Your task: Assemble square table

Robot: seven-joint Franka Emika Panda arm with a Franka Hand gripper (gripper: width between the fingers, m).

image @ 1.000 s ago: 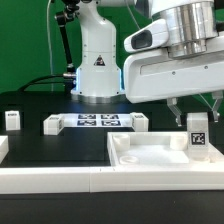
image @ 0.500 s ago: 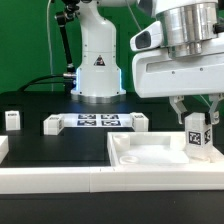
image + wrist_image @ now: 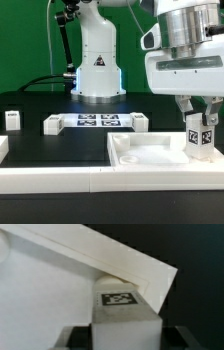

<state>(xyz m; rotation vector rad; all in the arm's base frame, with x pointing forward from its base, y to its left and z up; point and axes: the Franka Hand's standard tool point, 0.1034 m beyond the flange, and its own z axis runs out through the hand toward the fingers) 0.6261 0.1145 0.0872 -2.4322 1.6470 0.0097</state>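
The square table's large white slab (image 3: 150, 155) lies with its raised rim up at the front of the exterior view's right. My gripper (image 3: 201, 122) is shut on a white tagged leg (image 3: 201, 138), held upright at the slab's near right corner. In the wrist view the leg (image 3: 125, 314) points at a corner of the slab (image 3: 50, 286), close to the inside of the rim, and the dark fingers (image 3: 75, 336) press it from both sides. Whether the leg's end touches the slab cannot be told.
Another leg (image 3: 12, 120) lies at the exterior view's left. Two more legs (image 3: 52, 124) (image 3: 140, 122) lie at the ends of the marker board (image 3: 95, 121). A long white rail (image 3: 60, 180) borders the front. The robot base (image 3: 97, 60) stands behind.
My gripper has turned the leg almost in place at the slab's right corner. The grip on the leg is unchanged.
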